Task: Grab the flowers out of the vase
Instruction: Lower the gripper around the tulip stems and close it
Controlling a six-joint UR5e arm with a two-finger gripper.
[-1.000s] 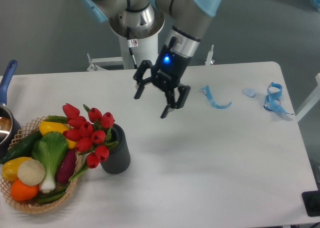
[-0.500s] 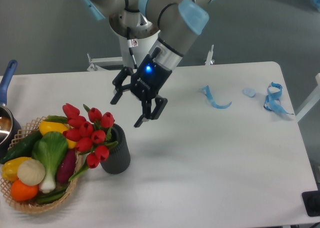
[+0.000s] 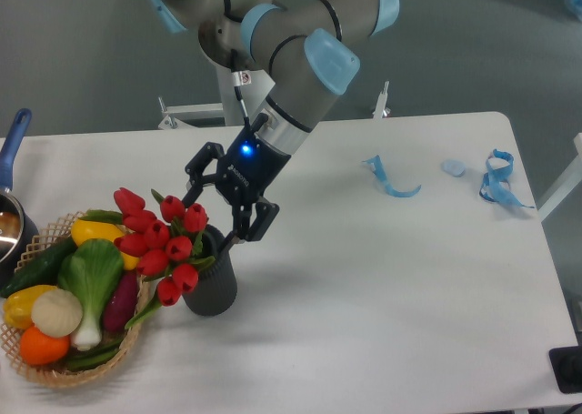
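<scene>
Since the earlier frames the arm had swung leftward and down across the white worktop (image 3: pixel 382 287), carrying the black two-finger gripper (image 3: pixel 215 216) from open space near the middle of the table to a spot right over the vase's mouth.

At the far left sat the woven wicker basket (image 3: pixel 55 373) heaped with colourful vegetables, and its right rim lay just beside the vase. Next came the bunch of red tulip buds with green leaves (image 3: pixel 159 241), which spilled out of the vase and leaned up and to the left, so that several buds hung over the basket's edge. Their stems ran down and to the right into the short, dark grey ribbed vase (image 3: pixel 214 282), which stood upright on the worktop.

The jaws stood apart, one finger (image 3: pixel 193 194) just beside the upper right buds and the other (image 3: pixel 239 234) down by the vase's right rim. So the bunch lay to the left of and slightly below the jaws, its long axis tilted from lower right to upper left, and the stems' upper part seemed to sit just beyond the fingertips. Whether either finger touched a bud or the rim could not be told.

Closing there would probably not yet have caught the stems just above the mouth.

Further right, blue ribbon scraps (image 3: pixel 393 182) lay well apart from all this.
</scene>
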